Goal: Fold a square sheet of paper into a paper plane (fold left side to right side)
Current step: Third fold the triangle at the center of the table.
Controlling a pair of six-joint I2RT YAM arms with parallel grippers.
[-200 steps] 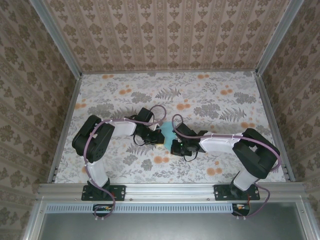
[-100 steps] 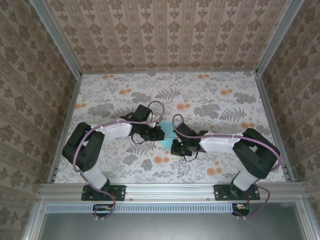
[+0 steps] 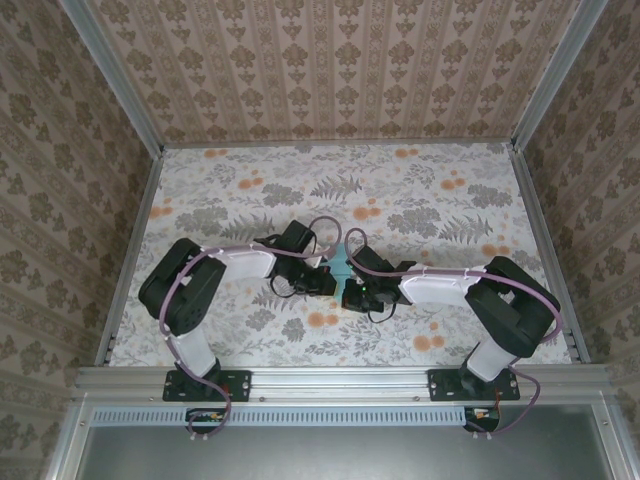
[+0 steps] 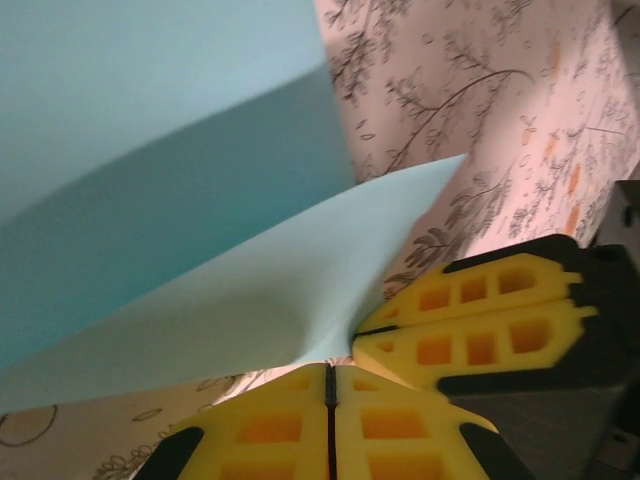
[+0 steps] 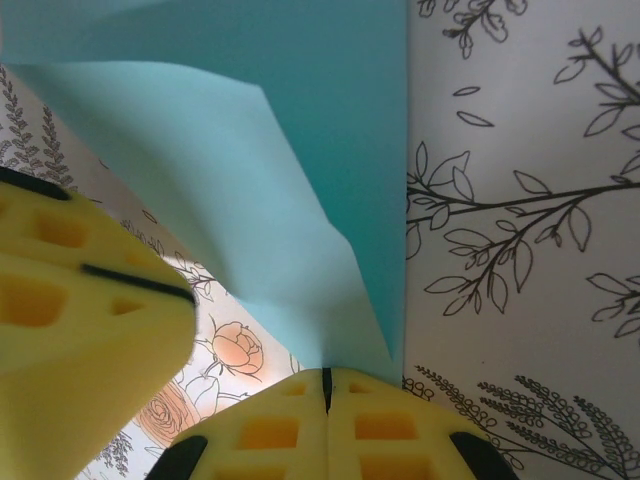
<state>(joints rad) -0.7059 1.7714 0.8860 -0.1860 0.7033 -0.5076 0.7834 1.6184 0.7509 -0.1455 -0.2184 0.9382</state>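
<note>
1. Both my arms reach inward with elbows bent and wrists low, meeting at the middle of the table point(image 3: 430, 200).
2. My left claw point(image 4: 329, 372) is closed, empty, just beside the paper point(image 4: 200, 300).
3. My right claw point(image 5: 325, 376) is closed on the same paper.
4. The paper is partly folded, one flap raised, between the two claws, which are just beside each other.

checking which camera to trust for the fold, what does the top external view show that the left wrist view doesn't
Top external: both whole arms reaching inward over the floral table, with the left gripper and right gripper meeting mid-table and a sliver of the sheet of paper between them. Left wrist: the sheet lifted into a curved flap, the left gripper's shut yellow fingers empty beside its edge, the right gripper's shut fingers close beside. Both: the cyan sheet, both grippers close together, the floral tabletop.
</note>
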